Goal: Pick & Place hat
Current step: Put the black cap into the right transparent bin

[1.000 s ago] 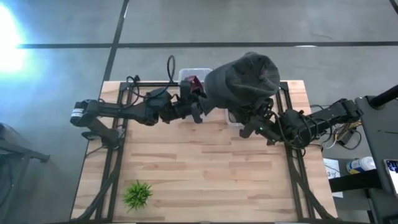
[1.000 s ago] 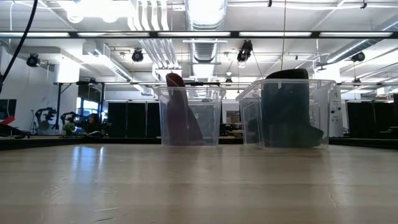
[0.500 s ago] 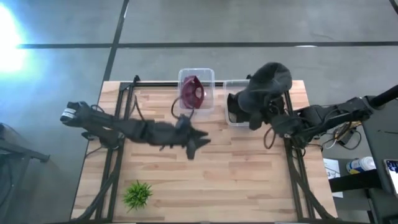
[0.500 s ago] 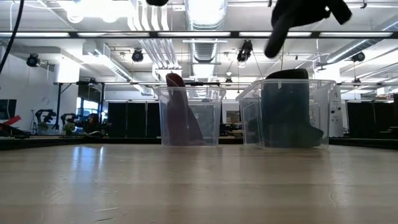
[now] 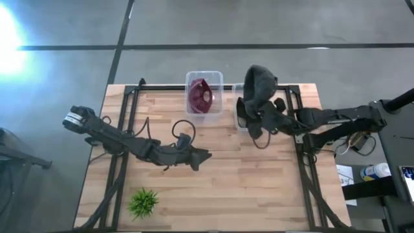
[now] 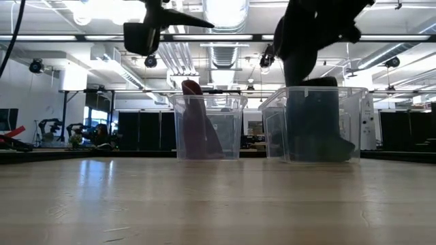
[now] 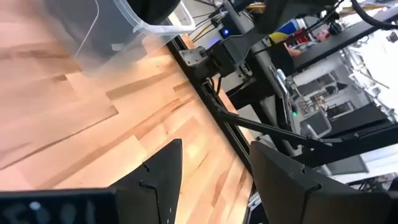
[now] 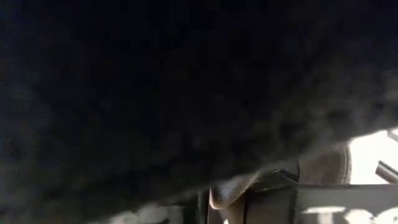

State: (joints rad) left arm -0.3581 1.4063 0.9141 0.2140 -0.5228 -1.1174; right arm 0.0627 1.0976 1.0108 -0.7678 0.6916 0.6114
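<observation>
A dark grey knit hat (image 5: 260, 85) hangs from my right gripper (image 5: 260, 118) over the right clear bin (image 5: 237, 123), which stands at the table's far edge. In the low view the hat (image 6: 310, 30) reaches down to that bin's (image 6: 272, 122) rim. A dark cloth thing (image 6: 320, 129) lies inside the bin. In the right wrist view the hat (image 8: 186, 81) fills nearly the whole picture. My left gripper (image 5: 204, 156) is open and holds nothing. It is raised above the middle of the table (image 7: 68, 124), and the low view shows it (image 6: 160, 20) high up. My right gripper is shut on the hat, but the cloth drapes over the fingers and hides the place of contact. The hat is lifted clear of the table and hangs slack below the gripper. Its lower end (image 6: 303, 76) is at the right bin's rim.
A second clear bin (image 5: 189, 81) stands left of the first and holds a maroon hat (image 5: 201, 97), which stands upright in the low view (image 6: 197, 126). A small green plant (image 5: 143, 202) sits near the table's near left corner. The wood between is bare.
My left gripper has drawn back from the hat at the bins toward the table's near edge and now hangs over mid-table. My right gripper has carried the hat down; in the low view it has come in from above and dropped to the right bin's rim.
</observation>
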